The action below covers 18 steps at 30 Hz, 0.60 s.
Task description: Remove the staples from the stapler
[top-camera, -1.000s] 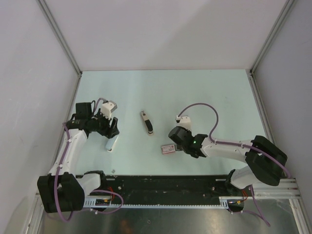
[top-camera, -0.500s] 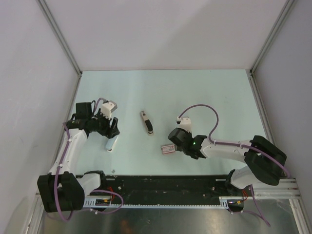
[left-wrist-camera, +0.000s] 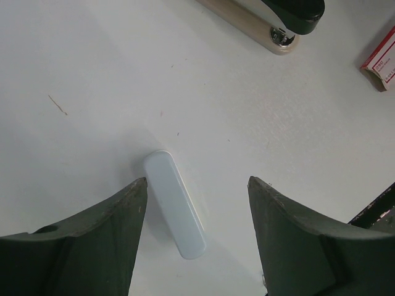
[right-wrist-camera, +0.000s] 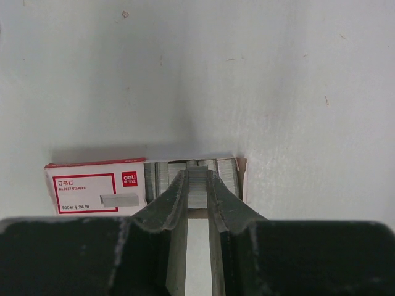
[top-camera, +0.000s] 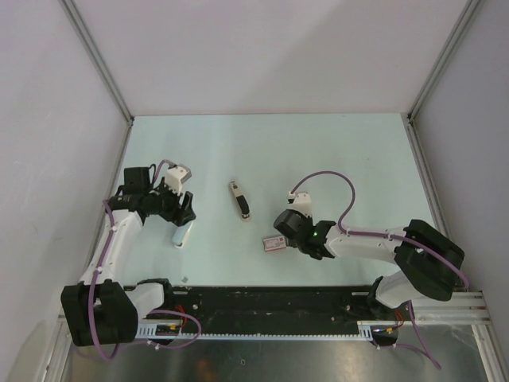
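Observation:
The stapler [top-camera: 239, 199] lies on the table between the arms, beige with black parts; its end also shows in the left wrist view [left-wrist-camera: 271, 18]. My right gripper [right-wrist-camera: 197, 177] is at the open end of the pink staple box [right-wrist-camera: 92, 188] and is shut on a short grey strip of staples [right-wrist-camera: 197, 191]; more strips lie in the box beside it. In the top view the right gripper [top-camera: 283, 237] touches the box [top-camera: 275, 243]. My left gripper [left-wrist-camera: 197, 182] is open and empty, well above a small white stick [left-wrist-camera: 176, 213].
The white stick [top-camera: 181, 235] lies on the table at the left, under the left gripper [top-camera: 180, 215]. The pink box's corner shows at the right edge of the left wrist view [left-wrist-camera: 381, 55]. White walls enclose the table on three sides.
The right gripper has shifted slightly to the left at the box. The left arm, the stapler and the white stick have not moved.

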### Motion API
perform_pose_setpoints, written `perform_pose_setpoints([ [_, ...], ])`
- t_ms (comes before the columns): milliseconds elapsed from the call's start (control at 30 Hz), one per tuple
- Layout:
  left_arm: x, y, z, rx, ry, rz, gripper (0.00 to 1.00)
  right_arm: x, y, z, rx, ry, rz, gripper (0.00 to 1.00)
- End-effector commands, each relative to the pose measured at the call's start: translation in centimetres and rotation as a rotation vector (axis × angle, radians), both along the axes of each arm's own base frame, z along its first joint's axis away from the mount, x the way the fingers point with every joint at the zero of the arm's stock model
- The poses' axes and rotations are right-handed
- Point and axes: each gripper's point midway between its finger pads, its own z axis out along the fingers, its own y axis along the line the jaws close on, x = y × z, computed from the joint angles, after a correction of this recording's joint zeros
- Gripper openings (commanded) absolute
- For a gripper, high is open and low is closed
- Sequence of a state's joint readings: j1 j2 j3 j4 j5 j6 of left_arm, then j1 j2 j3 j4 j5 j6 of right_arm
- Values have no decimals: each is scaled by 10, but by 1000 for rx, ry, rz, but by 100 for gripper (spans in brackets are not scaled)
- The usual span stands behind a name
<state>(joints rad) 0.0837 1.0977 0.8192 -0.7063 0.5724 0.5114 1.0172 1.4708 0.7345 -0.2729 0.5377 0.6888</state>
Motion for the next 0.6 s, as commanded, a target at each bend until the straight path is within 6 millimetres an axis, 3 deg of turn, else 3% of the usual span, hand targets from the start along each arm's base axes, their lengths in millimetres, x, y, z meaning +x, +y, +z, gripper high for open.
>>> perform_pose_setpoints([
  [0,1,-4,9,-37,-7,4,72,2,-3,-2,-5,-11,-33,10],
  [567,3,-4,10,-38,-10,1,72,-1,-6,-5,-25,0,-29,14],
])
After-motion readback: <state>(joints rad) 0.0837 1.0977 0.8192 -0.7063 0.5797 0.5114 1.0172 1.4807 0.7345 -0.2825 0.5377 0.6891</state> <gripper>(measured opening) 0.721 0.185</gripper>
